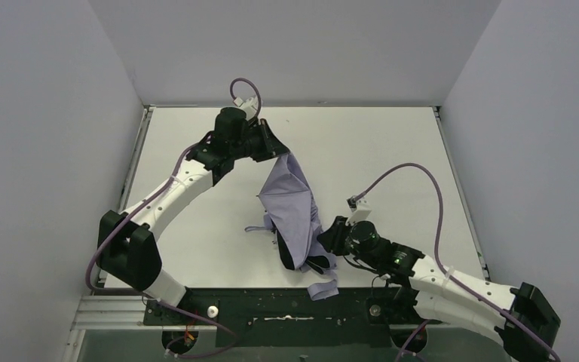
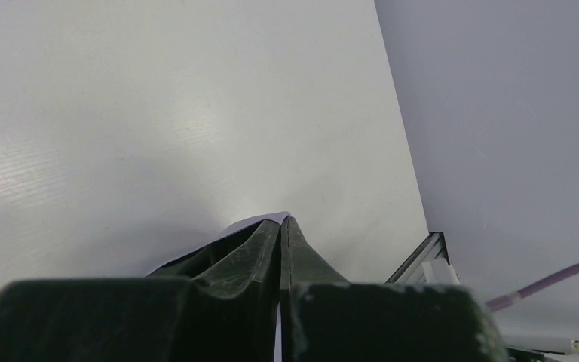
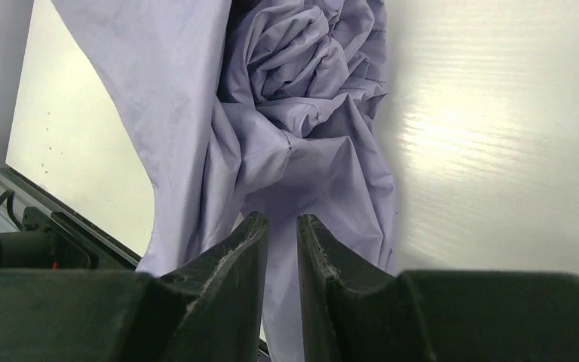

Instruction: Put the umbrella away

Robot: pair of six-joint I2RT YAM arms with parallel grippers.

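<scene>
Two grippers at the umbrella (image 1: 294,207), which drapes mid-table (image 1: 392,151): left gripper (image 1: 275,149) fingers pressed together, pinching its raised far tip; right gripper (image 3: 281,222) fingers slightly parted beside the bunched near end. Advise gathering loose folds before closing

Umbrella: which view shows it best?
Top external: the whole umbrella is in frame, end to end. Right wrist shows only bunched lavender canopy up close; left wrist shows barely a sliver of fabric.
</scene>
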